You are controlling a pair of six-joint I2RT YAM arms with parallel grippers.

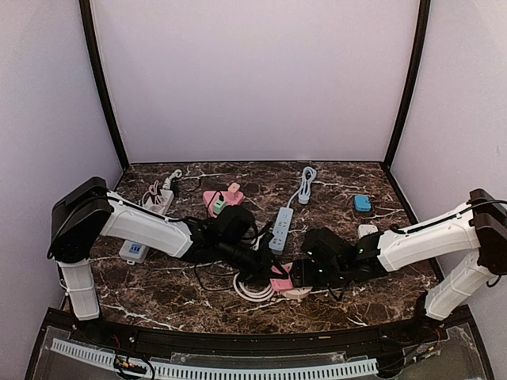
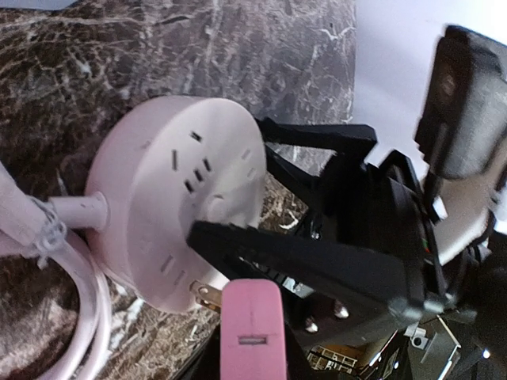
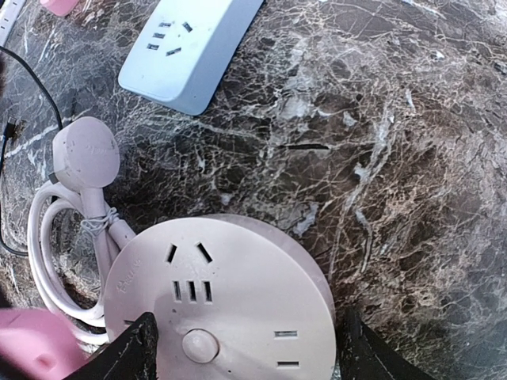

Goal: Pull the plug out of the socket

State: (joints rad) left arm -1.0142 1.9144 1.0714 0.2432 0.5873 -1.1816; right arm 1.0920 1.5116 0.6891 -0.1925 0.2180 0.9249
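Observation:
A round pale-pink socket (image 2: 170, 190) lies on the marble table and also shows in the right wrist view (image 3: 230, 301) and the top view (image 1: 298, 291). A pink plug (image 2: 252, 328) sits at its edge, also in the top view (image 1: 280, 283). Its brass prongs (image 2: 204, 297) show bare between plug and socket, their tips at the socket's side. My left gripper (image 2: 252, 356) is shut on the plug, its fingers mostly hidden under it. My right gripper (image 3: 245, 352) clamps the socket, with one finger (image 3: 127, 352) on each side.
A light blue power strip (image 1: 280, 228) lies just behind the grippers. A white plug (image 3: 83, 150) with a coiled white cable (image 1: 252, 288) lies left of the socket. Pink adapters (image 1: 224, 196), a white strip (image 1: 146, 226) and a blue block (image 1: 362, 203) lie farther back.

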